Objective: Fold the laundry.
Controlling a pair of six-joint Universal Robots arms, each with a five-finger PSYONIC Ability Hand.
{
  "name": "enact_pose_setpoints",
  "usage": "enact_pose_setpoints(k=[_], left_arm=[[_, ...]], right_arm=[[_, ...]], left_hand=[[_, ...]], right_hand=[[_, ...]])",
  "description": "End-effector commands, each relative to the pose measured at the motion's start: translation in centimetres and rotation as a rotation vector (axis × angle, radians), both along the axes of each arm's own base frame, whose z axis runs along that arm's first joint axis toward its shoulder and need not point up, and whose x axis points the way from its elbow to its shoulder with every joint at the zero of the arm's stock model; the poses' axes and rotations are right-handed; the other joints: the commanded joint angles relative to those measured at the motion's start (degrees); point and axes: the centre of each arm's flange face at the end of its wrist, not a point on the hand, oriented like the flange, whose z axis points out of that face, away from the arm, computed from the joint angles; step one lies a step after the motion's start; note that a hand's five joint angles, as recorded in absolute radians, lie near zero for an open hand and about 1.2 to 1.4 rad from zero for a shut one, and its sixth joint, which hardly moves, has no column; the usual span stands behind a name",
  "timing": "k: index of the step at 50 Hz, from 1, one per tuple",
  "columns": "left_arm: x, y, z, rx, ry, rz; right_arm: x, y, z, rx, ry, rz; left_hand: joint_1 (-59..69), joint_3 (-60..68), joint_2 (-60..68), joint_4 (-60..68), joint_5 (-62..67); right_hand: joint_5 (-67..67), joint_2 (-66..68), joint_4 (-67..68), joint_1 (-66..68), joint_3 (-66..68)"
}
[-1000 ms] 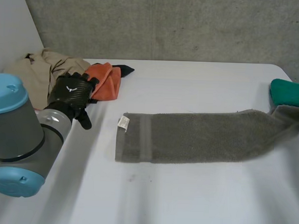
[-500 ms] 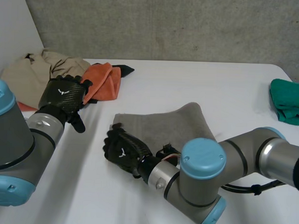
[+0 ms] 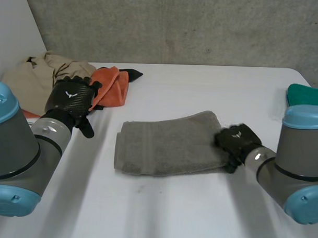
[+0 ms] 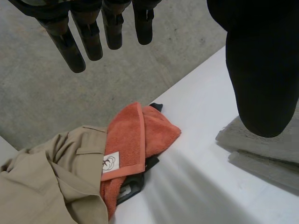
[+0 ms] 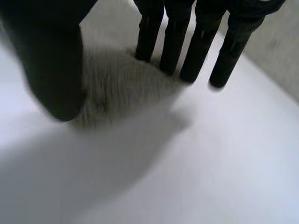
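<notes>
Lying folded double at the middle of the desk [image 3: 197,214], the grey towel [image 3: 168,143] has the right robot hand [image 3: 235,141] at its right-hand end. That hand's fingers [image 5: 174,42] are straight and held apart from the thumb, tips at the towel's edge, pinching nothing. The left robot hand [image 3: 71,99] hovers near the desk's rear left corner, fingers straight and spread, empty. Beside it an orange towel [image 3: 110,86] rests against a beige garment [image 3: 37,75]. A green cloth [image 3: 306,97] sits at the desk's right edge.
</notes>
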Motion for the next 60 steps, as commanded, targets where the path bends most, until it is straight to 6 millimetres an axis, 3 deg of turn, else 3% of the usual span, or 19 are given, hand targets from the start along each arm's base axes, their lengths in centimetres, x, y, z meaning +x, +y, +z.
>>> enact_pose_setpoints(k=[1,3,5,9,11,12,16,19,22,25,26,30,32,35,40,42,48,53,60], left_arm=[[-0.2,0.4,-0.1,0.006,-0.002,-0.01],[-0.2,0.5,-0.1,0.006,-0.002,-0.013],[-0.1,0.5,0.1,0.0,0.001,-0.012],[-0.1,0.7,0.4,-0.008,0.005,-0.012],[0.0,0.8,0.6,-0.011,0.006,-0.01],[0.0,0.8,0.6,-0.011,0.006,-0.01],[0.0,0.9,0.6,-0.011,0.007,-0.01],[-0.1,0.8,0.6,-0.011,0.012,-0.011],[-0.4,0.9,0.8,-0.014,0.026,-0.018],[-1.1,1.2,1.2,-0.018,0.064,-0.038],[-1.3,1.1,1.5,-0.022,0.074,-0.042],[-2.3,0.8,2.5,-0.04,0.133,-0.061],[-3.4,0.6,2.6,-0.041,0.159,-0.086],[-6.0,1.0,2.7,-0.039,0.193,-0.151],[-9.8,1.9,1.6,-0.001,0.236,-0.234],[-10.8,2.0,0.9,0.019,0.253,-0.249],[-12.6,2.0,-3.6,0.161,0.214,-0.214],[-11.0,2.0,-7.2,0.265,0.078,-0.045],[-9.3,3.7,-9.3,0.352,-0.037,0.016]], right_arm=[[-1.3,-2.7,-0.3,-0.185,0.151,-0.021],[-0.8,-2.9,0.6,-0.261,0.142,-0.023],[1.1,-2.5,3.5,-0.399,0.114,0.013],[5.7,0.9,6.2,-0.517,0.054,0.171],[7.6,2.6,5.5,-0.513,0.047,0.248],[9.5,4.3,4.5,-0.502,0.04,0.337],[13.2,9.2,1.6,-0.467,0.035,0.586],[14.2,11.3,-1.2,-0.413,0.052,0.703],[14.0,11.7,-2.1,-0.362,0.058,0.714],[13.7,12.1,-1.7,-0.309,0.007,0.711],[13.6,11.9,-1.3,-0.3,-0.017,0.695],[11.2,7.6,4.1,-0.292,-0.184,0.503],[8.6,4.4,7.1,-0.282,-0.299,0.357],[6.2,1.6,8.1,-0.216,-0.411,0.219],[4.4,0.2,8.3,-0.096,-0.47,0.116],[4.4,-0.1,8.3,-0.058,-0.471,0.101],[5.3,-0.8,5.0,0.131,-0.404,0.074],[5.9,-1.3,3.0,0.234,-0.373,0.074],[6.5,-2.1,-0.4,0.321,-0.331,0.077]], left_hand=[[-1.1,-2.3,-1.8,-1.6,-2.7],[-1.1,-2.3,-1.8,-1.6,-2.7],[-1.1,-2.3,-1.8,-1.6,-2.7],[-1.1,-2.3,-1.8,-1.6,-2.7],[-1.1,-2.3,-1.8,-1.6,-2.7],[-1.1,-2.3,-1.8,-1.6,-2.7],[-1.1,-2.3,-1.8,-1.6,-2.7],[-1.1,-2.3,-1.8,-1.6,-2.7],[-1.1,-2.3,-1.8,-1.6,-2.7],[-1.1,-2.3,-1.8,-1.6,-2.7],[-1.0,-2.2,-1.8,-1.6,-2.7],[-0.7,-1.9,-1.4,-1.3,-2.4],[-0.7,-1.9,-1.4,-1.3,-2.4],[-0.7,-1.9,-1.4,-1.3,-2.4],[-0.2,-1.4,-0.9,-0.8,-1.8],[0.7,-0.5,-0.1,0.1,-1.0],[1.2,0.0,0.4,0.6,-0.5],[1.0,-0.2,0.3,0.4,-0.7],[0.8,-0.4,0.1,0.3,-0.8]], right_hand=[[39.3,37.8,38.5,38.6,38.4],[39.3,37.8,38.5,38.6,38.4],[39.3,37.8,38.5,38.6,38.4],[39.3,37.8,38.5,38.6,38.4],[39.3,37.8,38.5,38.6,38.4],[39.3,37.8,38.5,38.6,38.4],[39.3,37.8,38.5,38.6,38.4],[38.9,37.4,38.1,38.2,37.9],[21.6,20.1,20.8,20.9,20.7],[-20.2,-21.7,-21.0,-20.9,-21.2],[-30.7,-32.2,-31.5,-31.4,-31.6],[-30.7,-32.2,-31.5,-31.4,-31.6],[-30.7,-32.2,-31.5,-31.4,-31.6],[-30.7,-32.2,-31.5,-31.4,-31.6],[-30.7,-32.2,-31.5,-31.4,-31.6],[-30.7,-32.2,-31.5,-31.4,-31.6],[-30.7,-32.2,-31.5,-31.4,-31.6],[-30.7,-32.2,-31.5,-31.4,-31.6],[-30.7,-32.2,-31.5,-31.4,-31.6]])
